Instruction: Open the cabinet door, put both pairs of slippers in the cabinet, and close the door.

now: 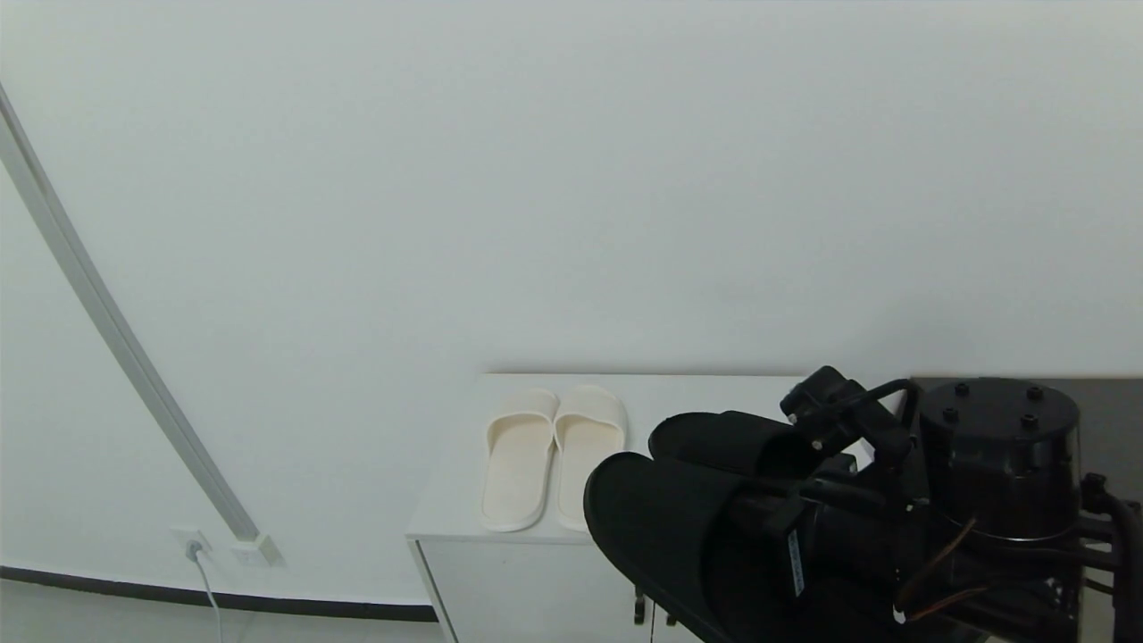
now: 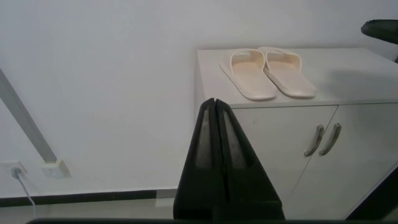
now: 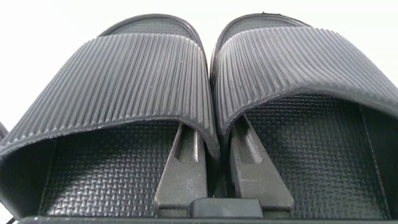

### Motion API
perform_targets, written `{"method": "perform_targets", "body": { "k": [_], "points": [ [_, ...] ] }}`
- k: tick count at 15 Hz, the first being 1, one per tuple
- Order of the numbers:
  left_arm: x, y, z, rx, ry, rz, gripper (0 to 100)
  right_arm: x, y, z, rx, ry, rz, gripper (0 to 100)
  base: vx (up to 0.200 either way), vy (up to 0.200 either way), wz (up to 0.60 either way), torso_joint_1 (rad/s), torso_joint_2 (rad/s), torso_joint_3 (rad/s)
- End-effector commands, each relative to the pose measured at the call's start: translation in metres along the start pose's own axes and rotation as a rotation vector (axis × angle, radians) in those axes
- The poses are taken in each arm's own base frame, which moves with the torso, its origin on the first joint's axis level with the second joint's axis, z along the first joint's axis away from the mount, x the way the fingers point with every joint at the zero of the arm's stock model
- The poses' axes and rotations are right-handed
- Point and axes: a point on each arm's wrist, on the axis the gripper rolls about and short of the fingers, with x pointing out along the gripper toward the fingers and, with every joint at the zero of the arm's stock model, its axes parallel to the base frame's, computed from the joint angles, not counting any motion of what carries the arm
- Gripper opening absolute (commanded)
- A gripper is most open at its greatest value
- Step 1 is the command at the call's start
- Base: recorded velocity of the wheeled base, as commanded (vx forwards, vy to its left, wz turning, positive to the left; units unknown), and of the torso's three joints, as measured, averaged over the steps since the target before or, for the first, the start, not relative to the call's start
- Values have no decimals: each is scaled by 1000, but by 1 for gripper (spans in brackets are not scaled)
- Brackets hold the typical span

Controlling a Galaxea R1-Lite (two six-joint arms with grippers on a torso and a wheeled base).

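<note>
A pair of black slippers (image 1: 679,509) hangs in the air in front of the white cabinet (image 1: 446,500), higher than its top. My right gripper (image 3: 213,127) is shut on them, one finger inside each slipper, pinching their inner walls (image 3: 208,81) together. A cream pair of slippers (image 1: 552,455) lies side by side on the cabinet top, left of the black pair. In the left wrist view my left gripper (image 2: 216,102) is shut on nothing, off the cabinet's left front corner. Both cabinet doors (image 2: 273,143) are closed, with the two handles (image 2: 323,139) meeting in the middle.
The cabinet stands against a plain white wall. A grey conduit (image 1: 107,321) runs diagonally down the wall to an outlet (image 1: 190,540) with a plugged cable, left of the cabinet. A black baseboard (image 1: 223,600) lines the floor.
</note>
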Motion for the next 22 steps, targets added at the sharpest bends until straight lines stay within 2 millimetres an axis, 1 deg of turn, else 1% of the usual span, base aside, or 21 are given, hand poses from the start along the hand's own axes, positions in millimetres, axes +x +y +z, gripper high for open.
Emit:
{"method": "perform_targets", "body": {
  "k": [1,3,12,22],
  "points": [
    [0,0,0,0,1,0,0,-3,1,0,-2,-4,7,0,0,0,0,0,0,0],
    [0,0,0,0,1,0,0,-3,2,0,-3,-4,10,0,0,0,0,0,0,0],
    [0,0,0,0,1,-2,0,-7,2,-10,-6,18,15,0,-200,0,0,1,4,1],
    [0,0,0,0,1,0,0,-9,3,-12,-15,22,27,0,0,0,0,0,0,0]
  ]
}}
